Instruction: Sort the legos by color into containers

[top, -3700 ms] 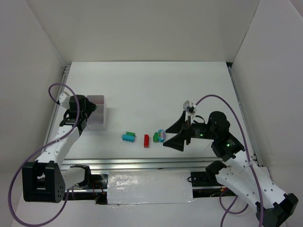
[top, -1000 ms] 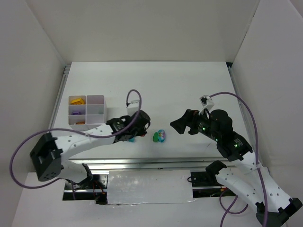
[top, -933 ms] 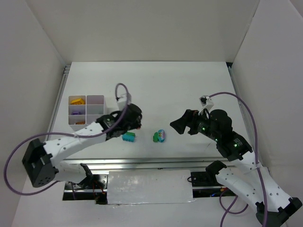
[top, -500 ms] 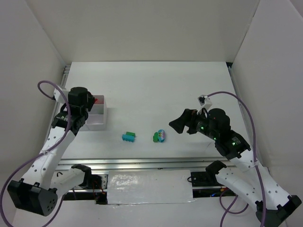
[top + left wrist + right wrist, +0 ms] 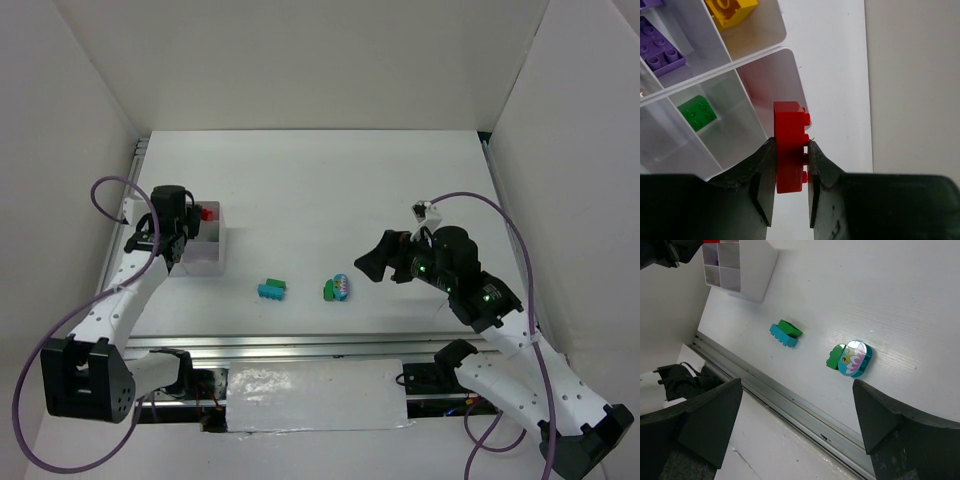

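Observation:
My left gripper (image 5: 789, 150) is shut on a red studded brick (image 5: 789, 147) and holds it above the outer wall of an empty corner compartment of the white organiser tray (image 5: 765, 85). In the top view the brick (image 5: 208, 212) is at the tray's far right corner (image 5: 205, 262). Other compartments hold a yellow brick (image 5: 730, 7), purple bricks (image 5: 660, 50) and a green brick (image 5: 697, 112). My right gripper (image 5: 796, 384) is open and empty, raised to the right of the loose bricks.
On the table lie a teal brick with a green one on it (image 5: 272, 289) and a green brick joined to a teal oval picture piece (image 5: 337, 289). Both show in the right wrist view, the teal-green pair (image 5: 786, 333) and the oval piece (image 5: 850, 357). A metal rail (image 5: 790, 410) runs along the near edge.
The red brick has left the table. My left arm reached to the middle, then swung back to the tray with the brick held. My right gripper drew back and came down a little.

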